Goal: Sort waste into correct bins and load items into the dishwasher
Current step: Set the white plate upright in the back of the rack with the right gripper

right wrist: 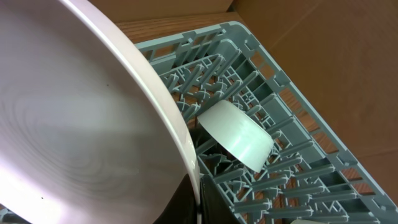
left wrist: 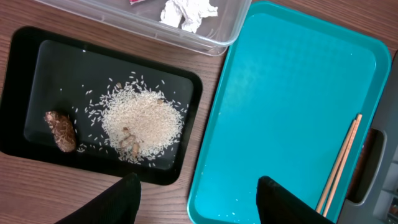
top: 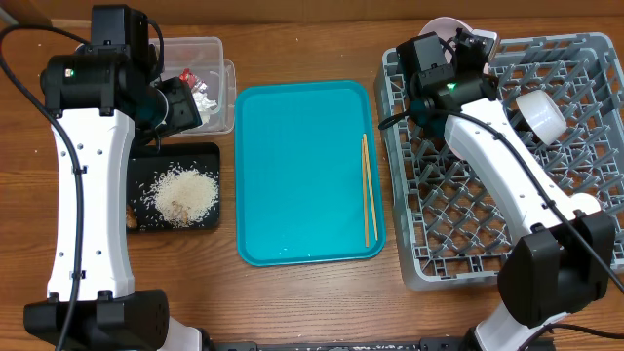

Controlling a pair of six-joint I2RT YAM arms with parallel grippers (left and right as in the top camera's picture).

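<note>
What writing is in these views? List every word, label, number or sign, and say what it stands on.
No text can be read in any view.
On the red wrapper in the clear tub: any print is too small and blurred to read.
On the teal tray, black tray, grey rack, white plate and pale bowl: no marks visible.

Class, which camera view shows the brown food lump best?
Left wrist: the brown food lump lies whole and close in the black tray. Overhead shows only a sliver beside the left arm. Right wrist does not show it.
</note>
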